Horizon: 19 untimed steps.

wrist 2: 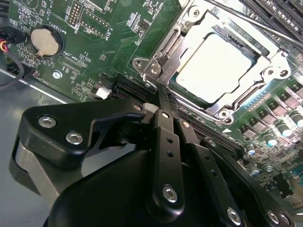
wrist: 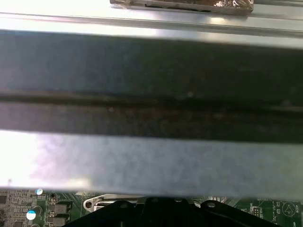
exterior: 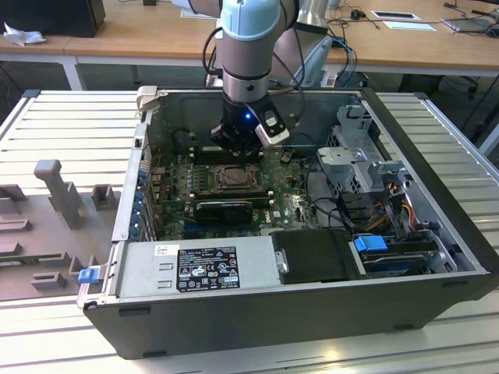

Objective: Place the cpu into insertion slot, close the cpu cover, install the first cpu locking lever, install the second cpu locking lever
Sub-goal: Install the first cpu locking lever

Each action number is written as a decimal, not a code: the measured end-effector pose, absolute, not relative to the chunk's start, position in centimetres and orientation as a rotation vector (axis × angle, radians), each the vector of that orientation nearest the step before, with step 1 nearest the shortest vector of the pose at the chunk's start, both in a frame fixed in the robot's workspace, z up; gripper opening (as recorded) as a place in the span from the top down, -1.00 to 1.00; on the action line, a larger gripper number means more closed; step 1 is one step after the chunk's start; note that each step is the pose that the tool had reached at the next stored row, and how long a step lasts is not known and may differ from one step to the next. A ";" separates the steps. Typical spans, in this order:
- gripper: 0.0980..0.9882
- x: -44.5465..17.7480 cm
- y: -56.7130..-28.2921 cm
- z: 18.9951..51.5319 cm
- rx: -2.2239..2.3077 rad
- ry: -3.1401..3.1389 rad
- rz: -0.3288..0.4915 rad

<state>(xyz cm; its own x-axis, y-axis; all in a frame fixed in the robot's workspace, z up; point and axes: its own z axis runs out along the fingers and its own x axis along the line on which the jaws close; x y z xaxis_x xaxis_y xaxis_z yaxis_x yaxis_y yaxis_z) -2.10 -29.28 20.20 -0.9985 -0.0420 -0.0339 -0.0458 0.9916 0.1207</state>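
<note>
In the second wrist view the pale square cpu [wrist 2: 215,66] lies flat in the insertion slot [wrist 2: 150,71]. The silver cpu cover [wrist 2: 182,45] is folded down around it as a frame. A thin metal locking lever [wrist 2: 255,22] runs along the socket's far side. My gripper [wrist 2: 162,100] is shut, its black fingers [wrist 2: 165,142] pressed together with nothing visible between them. Their tips sit at the socket's near edge, by a corner of the cover. In the exterior view the gripper [exterior: 236,148] hangs just behind the slot [exterior: 231,179], inside the open computer case.
Green motherboard [wrist 2: 94,56] with a coin battery [wrist 2: 46,41] surrounds the socket. Black card slots [exterior: 224,207] lie in front of it. A grey drive cage [exterior: 362,152] and cables stand toward the exterior view's right. The case wall [wrist: 151,85] rises close by the wrist.
</note>
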 end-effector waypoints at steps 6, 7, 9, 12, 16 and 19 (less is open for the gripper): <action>0.98 -2.1 -29.3 20.1 -0.067 3.104 0.191; 0.98 -2.1 -29.3 20.1 -0.067 3.104 0.191; 0.98 -2.1 -29.3 20.1 -0.067 3.104 0.191; 0.98 -2.1 -29.3 20.1 -0.067 3.104 0.195; 0.98 -2.1 -29.3 20.2 -0.067 3.102 0.208; 0.98 -2.1 -29.3 21.2 -0.067 3.103 0.204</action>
